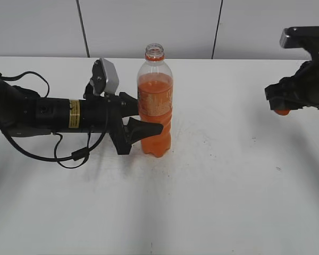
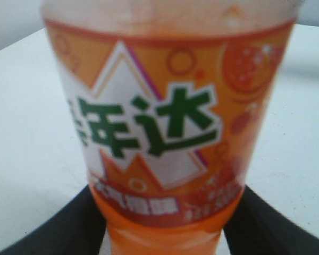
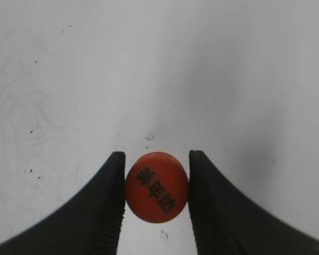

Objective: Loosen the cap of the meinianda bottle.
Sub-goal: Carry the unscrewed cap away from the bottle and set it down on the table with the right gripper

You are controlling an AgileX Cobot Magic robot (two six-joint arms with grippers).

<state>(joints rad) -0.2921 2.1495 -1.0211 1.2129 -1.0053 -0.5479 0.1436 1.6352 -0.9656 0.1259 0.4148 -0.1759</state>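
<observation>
Left hand (image 1: 143,129) clamps the meinianda bottle (image 1: 154,106); right hand (image 3: 156,187) pinches the cap (image 3: 156,186) (off).

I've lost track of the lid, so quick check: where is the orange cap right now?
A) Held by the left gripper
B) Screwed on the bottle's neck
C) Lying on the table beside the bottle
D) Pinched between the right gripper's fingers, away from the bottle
D: the cap sits between the right gripper fingers, far right of the meinianda bottle, whose mouth is open while the left gripper clamps its body.
</observation>
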